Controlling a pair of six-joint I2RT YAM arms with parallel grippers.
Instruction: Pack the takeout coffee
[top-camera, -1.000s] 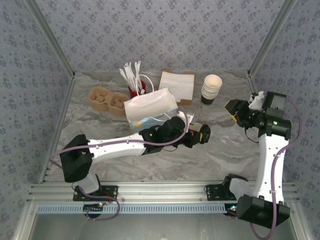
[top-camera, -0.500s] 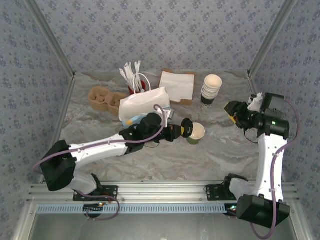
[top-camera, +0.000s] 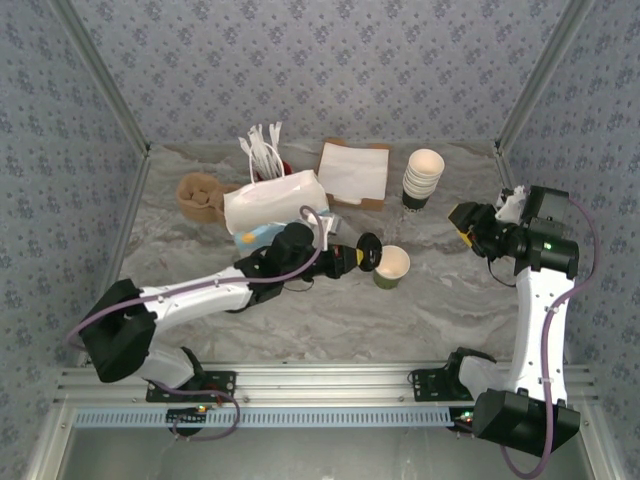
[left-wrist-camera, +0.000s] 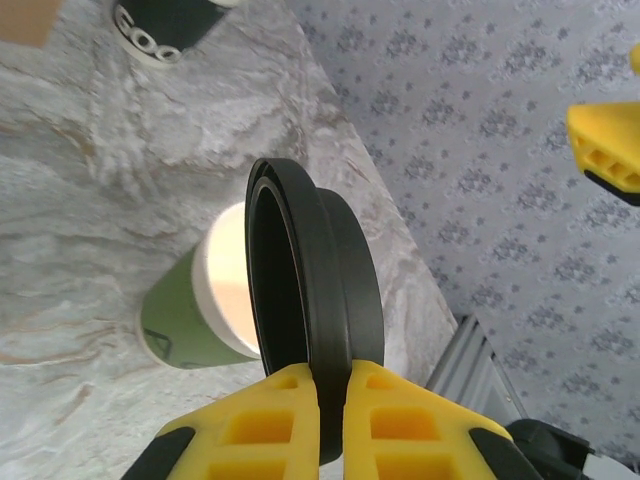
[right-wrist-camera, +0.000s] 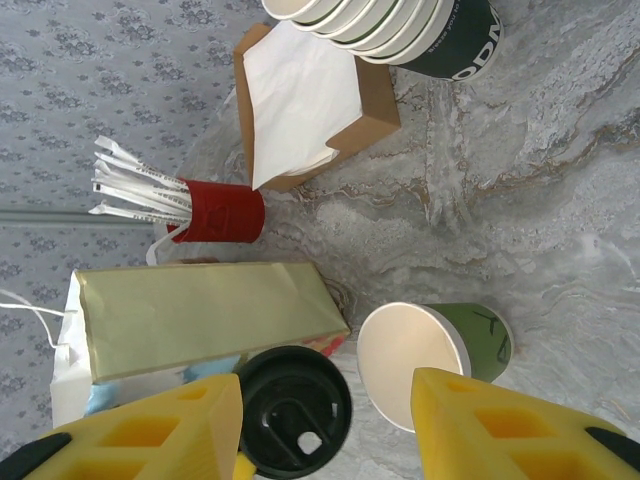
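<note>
1. In the top view, a cardboard tray (top-camera: 198, 193) sits at the far left of the table (top-camera: 450, 300). A white paper bag (top-camera: 268, 200) lies just beside it, at its 3 o'clock.
2. The left gripper (top-camera: 357, 254) is at 4 o'clock from the paper bag. Its jaws pinch the rim of a black lid (top-camera: 369, 252), which stands on edge. The left wrist view confirms that both yellow fingers (left-wrist-camera: 250, 430) press against the lid wall.
3. The green cup (top-camera: 392, 266) stands upright on the table, at 4 o'clock from the lid and just beside it. Its mouth is uncovered and its cream inside is visible.
4. A stack of cups (top-camera: 422, 178) stands at 1 o'clock from the cup.
5. The right gripper (top-camera: 468, 225) hovers at 2 o'clock from the cup, well apart from it. Its jaws are spread and hold nothing.

Status: the cup is neither lidded nor bagged. Remaining, by judgement: seat the lid on the cup, then place the cup in the paper bag.
</note>
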